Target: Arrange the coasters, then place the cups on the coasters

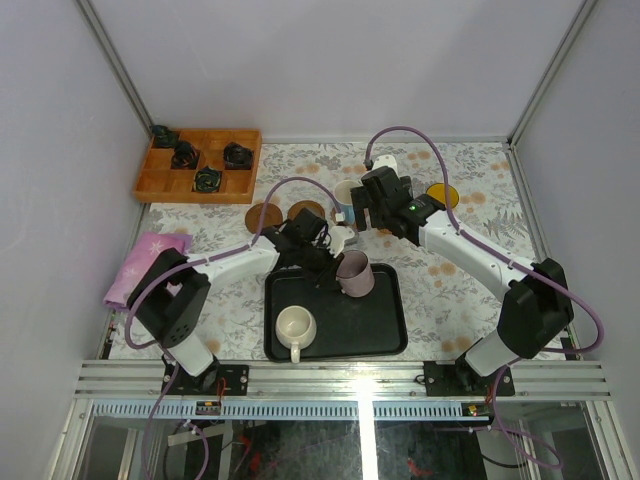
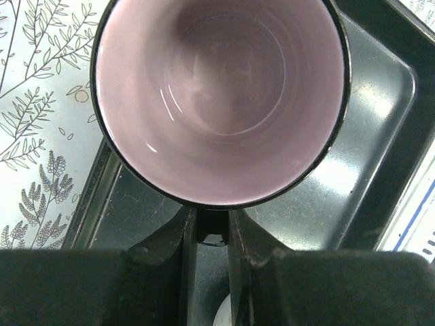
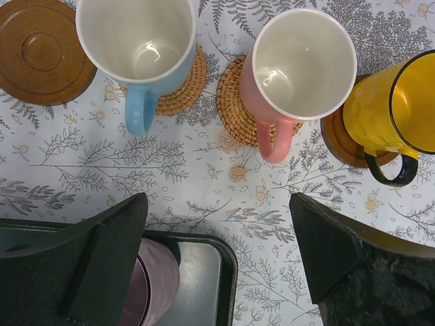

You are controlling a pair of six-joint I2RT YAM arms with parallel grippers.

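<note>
Left wrist — left fingers (image 2: 166,268) pinch the mauve cup's (image 2: 217,102) handle; right fingers (image 3: 102,272) wide.

A: Any lettering, labels or numbers legible?

B: None readable, all three views checked. Mauve cup (image 2: 217,95): plain glaze inside. Light blue cup (image 3: 136,41), pink cup (image 3: 302,64), yellow cup (image 3: 380,115): bare walls, no marks.

A: Tray? Bench?

B: Black tray (image 2: 380,102) unmarked. Bench (image 3: 204,170) cloth carries a leaf-and-sprig print only, no words. Pale strip with a blue line (image 2: 414,217) past the tray's edge: too blurred to tell.
</note>
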